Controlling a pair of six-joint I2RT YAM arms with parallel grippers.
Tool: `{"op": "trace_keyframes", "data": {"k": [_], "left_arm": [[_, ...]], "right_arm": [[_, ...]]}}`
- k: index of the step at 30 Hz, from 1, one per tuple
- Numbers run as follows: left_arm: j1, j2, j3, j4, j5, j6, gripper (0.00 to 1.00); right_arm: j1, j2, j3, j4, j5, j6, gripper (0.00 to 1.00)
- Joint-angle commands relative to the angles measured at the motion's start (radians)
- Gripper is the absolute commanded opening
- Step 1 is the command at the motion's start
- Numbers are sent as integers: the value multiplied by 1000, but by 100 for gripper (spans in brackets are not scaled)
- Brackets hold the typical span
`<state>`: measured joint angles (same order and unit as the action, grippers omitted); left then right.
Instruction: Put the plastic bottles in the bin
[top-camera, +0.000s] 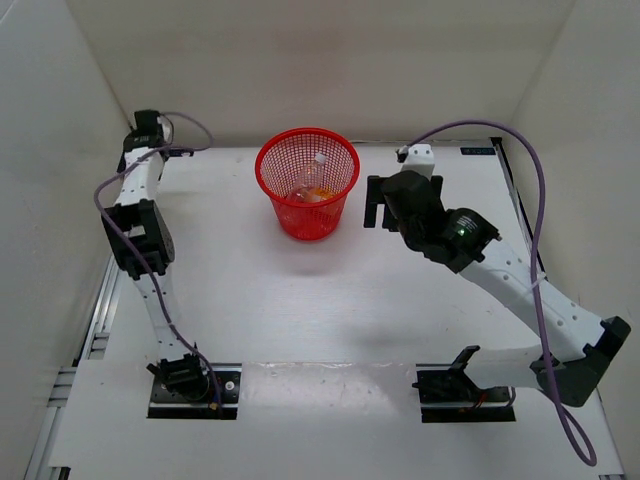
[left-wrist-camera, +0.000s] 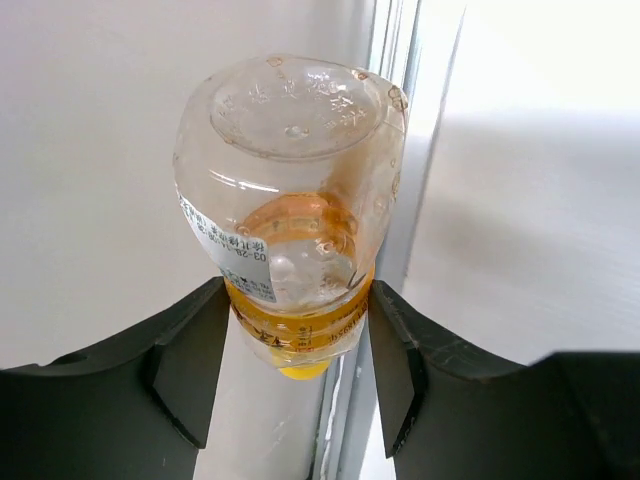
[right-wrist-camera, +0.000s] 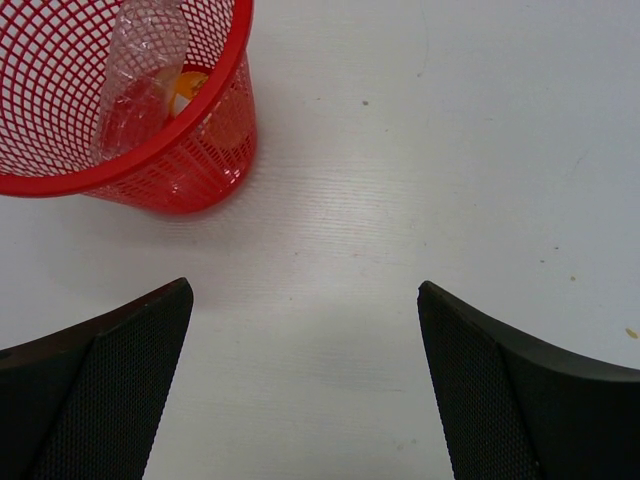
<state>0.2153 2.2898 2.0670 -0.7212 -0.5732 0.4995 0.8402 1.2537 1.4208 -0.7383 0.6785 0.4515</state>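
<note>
My left gripper (left-wrist-camera: 297, 300) is shut on the tiny clear bottle with a yellow band (left-wrist-camera: 290, 180), its base towards the camera. In the top view the left gripper (top-camera: 148, 130) is at the table's far left corner, well left of the red mesh bin (top-camera: 270, 185). In the bin lie the longer clear bottle with a white cap (top-camera: 318, 160) and the orange bottle (top-camera: 316, 196). My right gripper (top-camera: 372, 203) is open and empty, just right of the bin. The right wrist view shows the right gripper (right-wrist-camera: 305, 290) over bare table, with the bin (right-wrist-camera: 150, 165), the clear bottle (right-wrist-camera: 140, 70) and the orange bottle (right-wrist-camera: 190, 90) at upper left.
White walls enclose the table on the left, back and right. A metal rail (left-wrist-camera: 400, 150) runs along the table's left edge beside the left gripper. A purple cable (top-camera: 535, 190) loops over the right arm.
</note>
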Motion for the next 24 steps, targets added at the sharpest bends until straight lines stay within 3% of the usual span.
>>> {"op": "trace_keyframes", "data": {"k": [1, 3, 6, 7, 8, 11, 16, 24], "left_arm": [[-128, -300, 4, 32, 79, -50, 10], [-215, -390, 4, 32, 114, -85, 10], [-319, -493, 4, 22, 344, -152, 10], [-338, -553, -5, 22, 430, -180, 10], [-353, -578, -5, 22, 620, -203, 12], [-445, -639, -48, 22, 873, -230, 17], [-663, -621, -111, -27, 833, -184, 18], [-772, -454, -91, -178, 728, -164, 18]], "right_arm": [[5, -62, -43, 2, 55, 53, 96], [5, -95, -68, 2, 64, 75, 96], [5, -148, -137, -7, 75, 122, 96], [5, -161, -158, -7, 75, 137, 96], [5, -174, -178, -16, 75, 153, 96], [-4, -215, -238, -65, 75, 219, 97], [-4, -252, -281, -147, 75, 303, 98], [-4, -350, -459, -204, 62, 430, 99]]}}
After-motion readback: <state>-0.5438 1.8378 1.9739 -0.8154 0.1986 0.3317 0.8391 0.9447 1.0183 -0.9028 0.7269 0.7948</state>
